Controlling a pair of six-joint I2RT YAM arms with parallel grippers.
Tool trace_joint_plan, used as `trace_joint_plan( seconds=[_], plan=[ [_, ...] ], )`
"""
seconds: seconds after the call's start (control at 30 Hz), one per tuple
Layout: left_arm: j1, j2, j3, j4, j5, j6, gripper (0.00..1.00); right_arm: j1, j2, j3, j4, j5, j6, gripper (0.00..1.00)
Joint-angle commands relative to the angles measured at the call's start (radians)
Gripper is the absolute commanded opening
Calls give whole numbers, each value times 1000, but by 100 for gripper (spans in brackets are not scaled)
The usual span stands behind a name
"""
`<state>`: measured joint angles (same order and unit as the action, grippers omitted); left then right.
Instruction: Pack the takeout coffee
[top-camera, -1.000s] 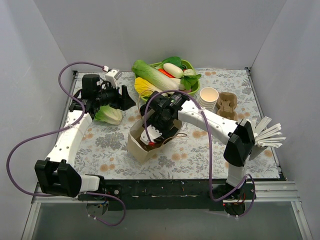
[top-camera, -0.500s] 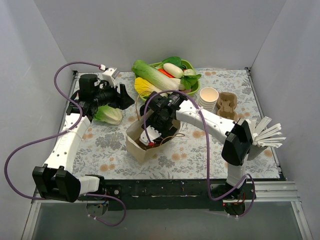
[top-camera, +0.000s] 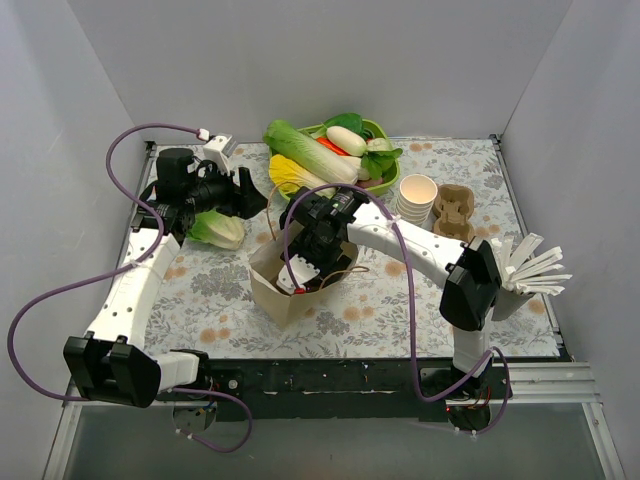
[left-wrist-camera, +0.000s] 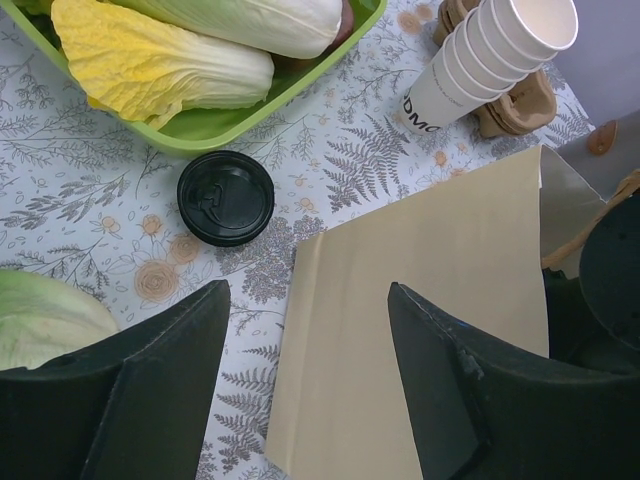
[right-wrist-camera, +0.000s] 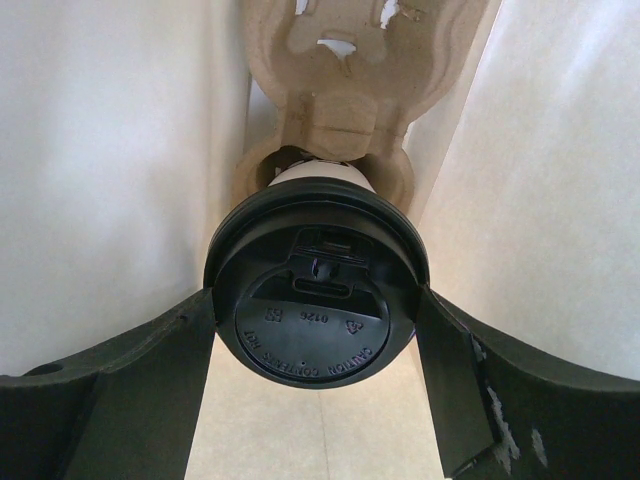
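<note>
The takeout coffee (right-wrist-camera: 315, 300), a cream cup with a round black lid, is inside the brown paper bag (top-camera: 272, 290). My right gripper (right-wrist-camera: 316, 296) reaches down into the bag and is shut on the cup just under the lid. The cup's base sits at a cardboard cup carrier (right-wrist-camera: 345, 110) lying on the bag's bottom. In the top view the right gripper (top-camera: 303, 262) is in the bag's mouth and the cup is hidden. My left gripper (left-wrist-camera: 305, 300) is open and empty, hovering over the bag's outer wall (left-wrist-camera: 430, 300).
A loose black lid (left-wrist-camera: 225, 197) lies by the green vegetable tray (left-wrist-camera: 250, 125). A stack of lidless cups (top-camera: 417, 195) and a spare cardboard carrier (top-camera: 455, 210) stand at the back right. A small cabbage (top-camera: 217, 230) lies at the left. White cutlery (top-camera: 535, 268) is at the right.
The bag's mouth has shifted slightly left with my right gripper inside it. My left arm has barely moved.
</note>
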<state>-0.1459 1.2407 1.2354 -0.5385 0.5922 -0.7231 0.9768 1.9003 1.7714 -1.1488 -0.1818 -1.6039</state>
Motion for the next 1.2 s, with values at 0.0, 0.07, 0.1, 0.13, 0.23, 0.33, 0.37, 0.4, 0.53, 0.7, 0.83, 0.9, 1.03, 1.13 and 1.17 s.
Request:
trace_joint_plan(
  seconds=[0.0,0.07,0.1,0.13,0.23,0.33,0.37,0.4,0.53,0.7,0.83,0.9,1.03,1.13,1.17],
  plan=[
    [-1,-50,21,6,32,-4,65,-6,126,-63,-88,30,-14,1],
    [-1,-55,21,12,52,-3,65,-6,128,-52,-101,25,-13,1],
    [-1,-58,24,14,58,1,65,-6,122,-52,-100,25,-10,1],
    [-1,-58,27,14,66,1,65,-6,117,-52,-98,25,-8,1],
    [-1,-66,32,17,77,7,65,-6,88,-50,-77,28,5,13],
    [-1,-76,33,12,107,20,65,-6,57,-46,-65,28,24,32],
    [0,-76,33,2,125,25,65,-6,51,-44,-63,28,30,36],
    [-1,-79,33,-8,136,40,65,-6,36,-44,-60,28,35,43],
    [0,-118,49,-58,199,108,65,-6,5,-47,-37,36,62,53],
    [0,-155,64,-162,259,186,66,-6,-18,-49,4,38,105,72],
    [0,-173,50,-219,335,223,66,-4,-26,-40,47,27,166,92],
    [0,-175,35,-251,362,246,66,-3,-27,-29,47,18,194,94],
    [0,-179,-5,-232,362,238,66,-3,-49,-24,44,-11,225,96],
    [-1,-188,-46,-203,356,244,66,-3,-76,-43,55,-25,242,96],
    [0,-187,-53,-193,357,246,66,-3,-84,-49,64,-24,249,97]
  ],
)
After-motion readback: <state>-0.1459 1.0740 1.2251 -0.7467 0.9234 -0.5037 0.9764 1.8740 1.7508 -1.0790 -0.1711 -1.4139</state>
